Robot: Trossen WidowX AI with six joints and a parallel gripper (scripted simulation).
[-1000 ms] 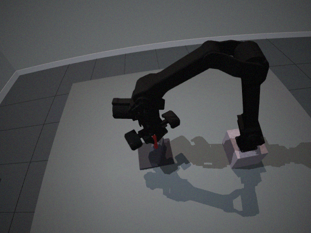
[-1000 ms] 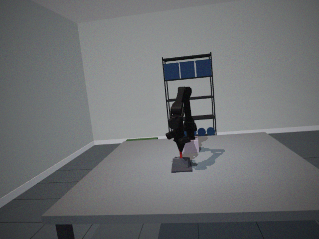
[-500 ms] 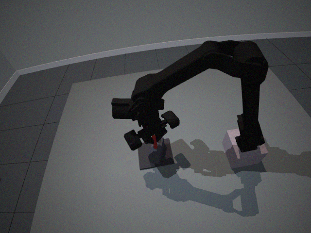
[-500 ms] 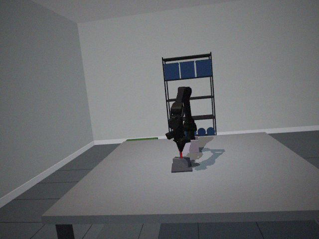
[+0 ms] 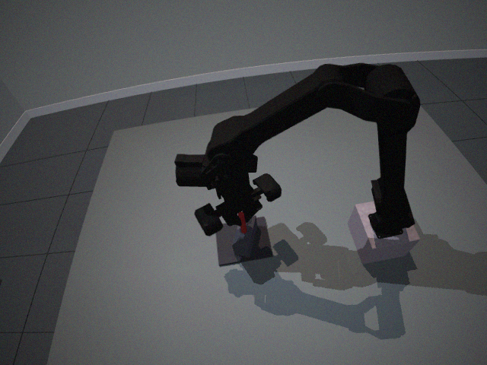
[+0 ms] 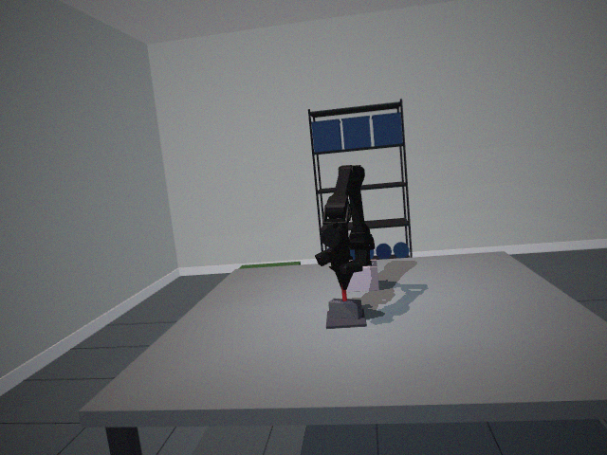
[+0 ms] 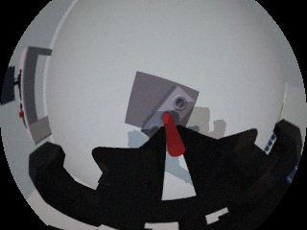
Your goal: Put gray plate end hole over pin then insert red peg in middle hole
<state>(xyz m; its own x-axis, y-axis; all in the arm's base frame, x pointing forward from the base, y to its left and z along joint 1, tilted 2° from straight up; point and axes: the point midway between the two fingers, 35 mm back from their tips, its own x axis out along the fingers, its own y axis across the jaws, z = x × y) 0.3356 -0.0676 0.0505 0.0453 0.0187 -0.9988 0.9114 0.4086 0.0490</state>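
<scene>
My gripper (image 5: pixel 240 220) (image 6: pixel 343 287) (image 7: pixel 171 129) is shut on the red peg (image 5: pixel 242 225) (image 6: pixel 343 295) (image 7: pixel 175 142), which points down. The gray plate (image 7: pixel 165 108) lies along a raised block on the square gray base (image 5: pixel 226 253) (image 6: pixel 337 323) (image 7: pixel 144 95). In the wrist view the plate's far end hole is around the round pin (image 7: pixel 180 102). The peg's lower end appears at the plate's middle, over a dark round patch. Whether its tip has entered the middle hole cannot be told. The fingers and peg partly hide the plate's near end.
The arm stands on a pale pink block (image 5: pixel 364 247) (image 6: pixel 363 280), to the right of the base in the top view. Shadows of the arm fall across the table (image 5: pixel 157 314) (image 6: pixel 245 376). A shelf rack (image 6: pixel 359 149) with blue bins stands behind the table.
</scene>
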